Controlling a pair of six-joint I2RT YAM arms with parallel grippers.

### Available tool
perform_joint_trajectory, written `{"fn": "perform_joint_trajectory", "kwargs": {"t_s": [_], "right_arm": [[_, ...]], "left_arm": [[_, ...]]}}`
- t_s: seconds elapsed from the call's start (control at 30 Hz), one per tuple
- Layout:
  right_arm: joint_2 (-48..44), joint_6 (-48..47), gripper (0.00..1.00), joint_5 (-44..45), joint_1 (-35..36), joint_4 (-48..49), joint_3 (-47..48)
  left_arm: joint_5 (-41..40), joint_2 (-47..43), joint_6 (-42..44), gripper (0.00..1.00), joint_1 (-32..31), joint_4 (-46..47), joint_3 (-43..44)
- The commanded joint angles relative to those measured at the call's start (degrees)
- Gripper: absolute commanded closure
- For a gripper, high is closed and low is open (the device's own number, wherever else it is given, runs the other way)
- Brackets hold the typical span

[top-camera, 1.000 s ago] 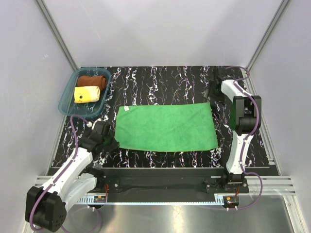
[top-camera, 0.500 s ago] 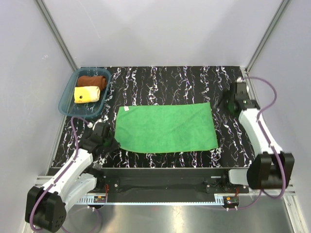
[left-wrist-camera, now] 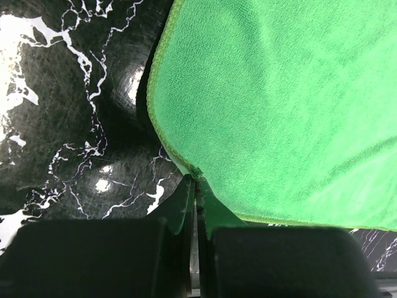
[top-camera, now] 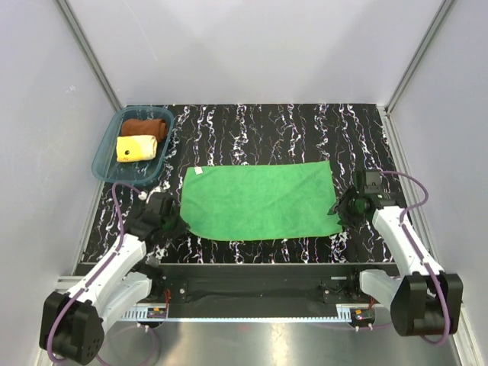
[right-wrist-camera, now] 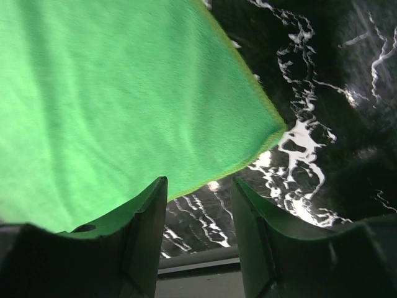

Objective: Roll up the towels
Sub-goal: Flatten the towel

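top view: green towel (top-camera: 259, 200) lies flat and unrolled mid-table (top-camera: 267, 130), long side running 9 to 3 o'clock. small white tag at its 11 o'clock corner. tray (top-camera: 103, 164) sits at the table's 10 o'clock corner. inside it are the brown towel (top-camera: 145, 126) at the far end and the yellow towel (top-camera: 136, 147) just beside it on the near side, both rolled. left gripper (top-camera: 174, 225) is at the green towel's 8 o'clock corner. right gripper (top-camera: 339, 210) is at the 4 o'clock corner. jaw state isn't readable from up here for either one.

left wrist: left gripper (left-wrist-camera: 197, 186) is clamped tight, no gap between the jaws, with the green towel (left-wrist-camera: 279, 105) corner pinched between the tips. cloth fans out from the pinch toward 1 o'clock, and its hem curves up toward 11. marbled table (left-wrist-camera: 74, 124) shows from 9 to 11 o'clock.

right wrist: right gripper (right-wrist-camera: 198, 186) has its jaws apart, holding nothing. green towel (right-wrist-camera: 111, 105) fills 9 to 12 o'clock, and its corner points to 3 o'clock. the hem runs down from that corner and passes behind the left jaw. the tips look close to the cloth edge, possibly touching it, but the view is too blurred to confirm. table (right-wrist-camera: 322, 93) shows from 1 to 4 o'clock and in the gap between the jaws.
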Motion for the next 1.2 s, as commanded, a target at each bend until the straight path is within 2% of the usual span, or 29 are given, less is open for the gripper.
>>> {"fn": "perform_joint_trajectory", "kwargs": {"t_s": [0.0, 0.13, 0.33, 0.63, 0.73, 1.1, 1.17], "right_arm": [[3.3, 3.4, 0.47, 4.7, 2.6, -3.0, 1.0], [4.7, 6.9, 0.41, 16.0, 7.3, -5.2, 1.5], [7.6, 9.2, 0.44, 19.4, 8.3, -5.8, 1.2], [10.0, 14.0, 0.5, 18.7, 8.4, -2.1, -0.3], [11.2, 14.5, 0.54, 18.2, 8.4, -0.7, -1.0], [10.5, 14.2, 0.56, 17.6, 8.3, 0.0, -4.0], [11.0, 14.3, 0.61, 17.5, 8.3, 0.0, -3.8]], "left_arm": [[1.0, 0.5, 0.5, 1.0, -0.2, 4.1, -0.6], [2.7, 1.1, 0.6, 1.0, -0.2, 5.0, -0.7], [3.0, 2.8, 1.2, 1.0, -0.2, 6.7, -0.6], [4.3, 8.5, 4.9, 1.0, 0.0, 7.9, 0.6], [3.9, 8.0, 5.2, 1.0, 0.6, 8.6, 0.0], [4.8, 6.8, 5.3, 1.0, 2.0, 8.7, -0.2], [4.8, 7.0, 5.2, 1.0, 2.0, 8.7, -0.3]]}}
